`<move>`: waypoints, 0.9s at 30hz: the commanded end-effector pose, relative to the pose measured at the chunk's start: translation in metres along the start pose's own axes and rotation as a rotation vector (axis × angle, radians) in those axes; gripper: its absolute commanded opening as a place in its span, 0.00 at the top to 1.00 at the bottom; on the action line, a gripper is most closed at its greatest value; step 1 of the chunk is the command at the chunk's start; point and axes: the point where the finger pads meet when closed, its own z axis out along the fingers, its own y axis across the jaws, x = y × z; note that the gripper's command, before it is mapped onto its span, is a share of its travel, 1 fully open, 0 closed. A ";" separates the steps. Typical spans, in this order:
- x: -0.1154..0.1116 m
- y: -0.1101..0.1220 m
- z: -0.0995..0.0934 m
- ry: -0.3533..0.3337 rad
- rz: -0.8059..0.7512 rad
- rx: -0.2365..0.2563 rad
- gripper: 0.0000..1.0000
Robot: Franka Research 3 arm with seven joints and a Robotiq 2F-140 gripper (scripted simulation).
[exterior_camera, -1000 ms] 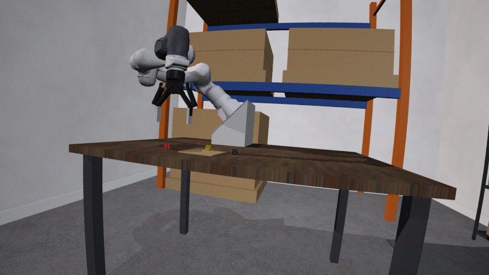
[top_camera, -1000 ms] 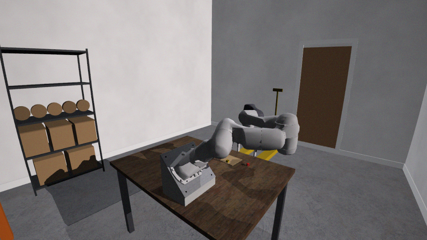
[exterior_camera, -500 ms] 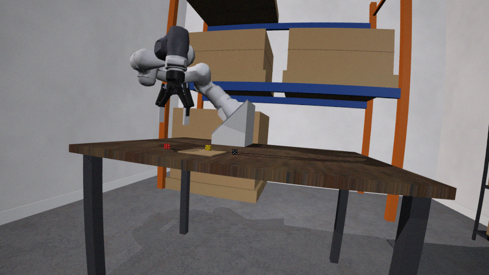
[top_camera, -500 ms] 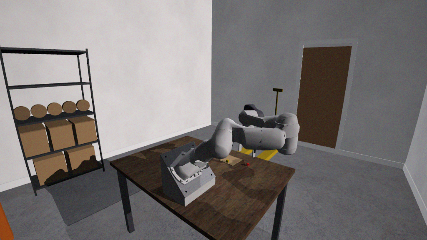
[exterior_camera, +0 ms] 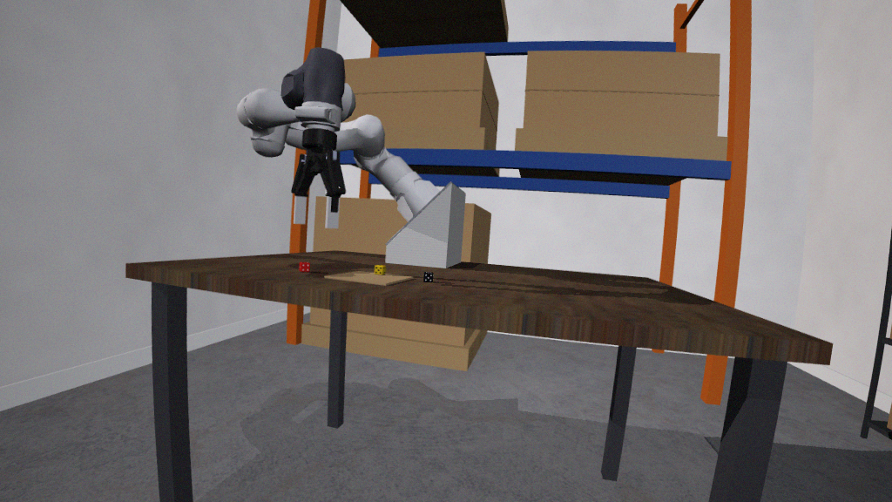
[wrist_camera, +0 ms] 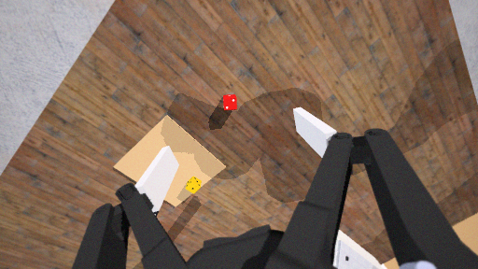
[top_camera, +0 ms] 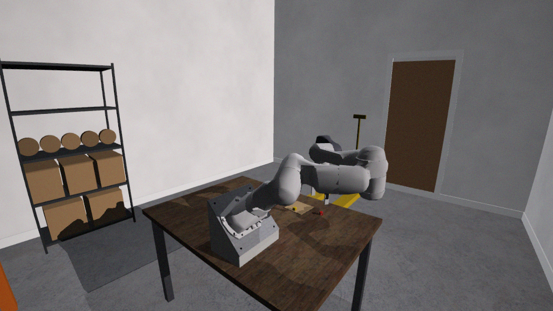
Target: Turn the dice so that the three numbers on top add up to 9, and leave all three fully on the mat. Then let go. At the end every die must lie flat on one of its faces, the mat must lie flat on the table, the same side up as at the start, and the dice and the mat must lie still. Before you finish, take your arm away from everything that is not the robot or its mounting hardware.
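A tan mat (top_camera: 304, 207) (exterior_camera: 358, 277) (wrist_camera: 140, 159) lies flat on the wooden table. A yellow die (top_camera: 294, 208) (exterior_camera: 379, 268) (wrist_camera: 193, 185) sits on the mat near one edge. A red die (top_camera: 319, 213) (exterior_camera: 304, 266) (wrist_camera: 230, 102) lies on the bare table beside the mat. A black die (exterior_camera: 428, 275) lies on the table off the mat's other side, seen only in the exterior view. My gripper (exterior_camera: 316, 215) (wrist_camera: 232, 138) is open and empty. It hangs well above the table, between the red die and the mat.
The grey robot base (top_camera: 239, 228) (exterior_camera: 430, 231) stands on the table (top_camera: 309, 255) (exterior_camera: 561, 306) behind the mat. The table edge runs well clear of the red die (wrist_camera: 70, 75). Shelves with boxes stand beyond the table.
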 end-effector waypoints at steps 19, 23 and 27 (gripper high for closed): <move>0.002 0.000 0.001 0.013 0.430 0.004 0.00; 0.003 0.001 0.001 0.013 0.521 0.006 0.00; 0.003 0.001 0.001 0.013 0.587 0.007 0.00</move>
